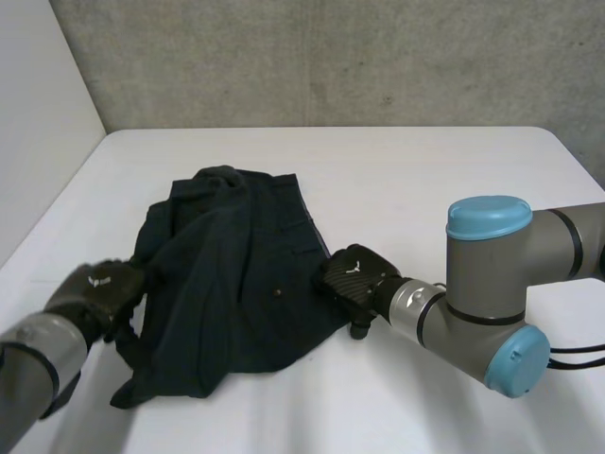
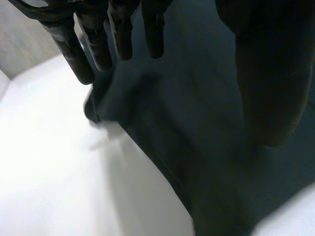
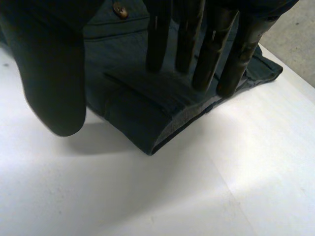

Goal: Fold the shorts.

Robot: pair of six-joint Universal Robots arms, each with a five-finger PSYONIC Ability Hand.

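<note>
Fingers [image 2: 69, 46] of my left hand [image 1: 97, 288] slant over the left edge of the dark shorts [image 1: 236, 274] on the table [image 1: 454, 161], my right hand [image 1: 352, 276] is spread at their right edge, its wrist view giving me a brown button [image 3: 118, 9].

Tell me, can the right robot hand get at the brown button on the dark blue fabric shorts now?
Probably yes: the right robot hand is open at the edge of the dark blue shorts, and the brown button sits uncovered close beside its fingers.
</note>
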